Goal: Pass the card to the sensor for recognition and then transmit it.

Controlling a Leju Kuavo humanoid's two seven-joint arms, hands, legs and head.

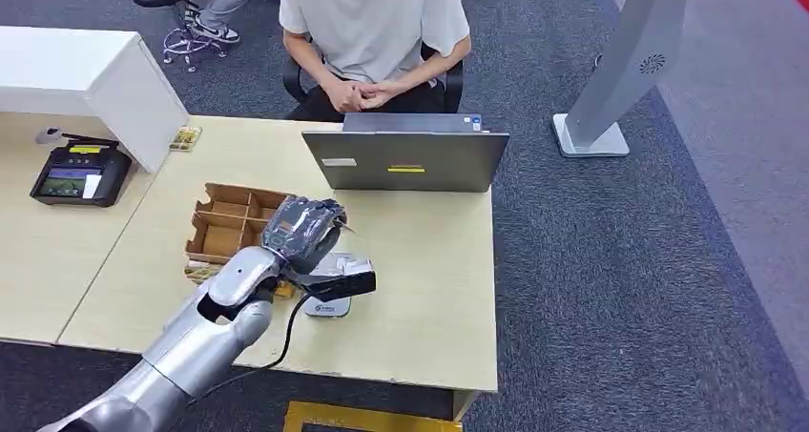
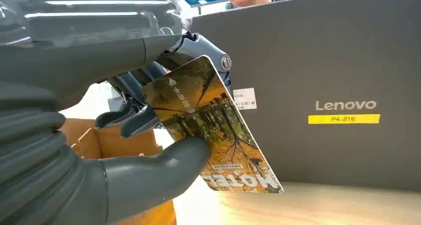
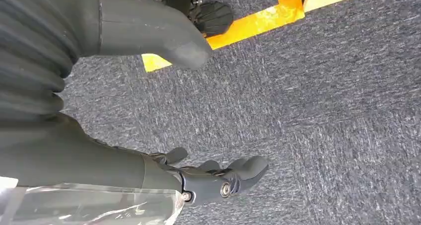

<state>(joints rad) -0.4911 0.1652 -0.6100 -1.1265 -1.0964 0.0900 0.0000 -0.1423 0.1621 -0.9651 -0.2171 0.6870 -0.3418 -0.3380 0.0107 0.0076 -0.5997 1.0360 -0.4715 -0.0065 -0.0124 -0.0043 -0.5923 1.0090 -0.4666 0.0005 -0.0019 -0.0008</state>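
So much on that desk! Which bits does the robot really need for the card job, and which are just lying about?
Part of the job:
- autumn-forest picture card, held by the left hand
- small white sensor pad under that hand

Just lying about:
- grey Lenovo laptop
- brown cardboard divider box
- black payment terminal
- white stand on the carpet

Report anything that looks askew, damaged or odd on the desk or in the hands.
Nothing looks damaged or spilled. The left hand holds the card tilted, near the laptop. The cardboard box sits a little askew to the desk edge, flaps open. The right hand hangs over the carpet, holding nothing.
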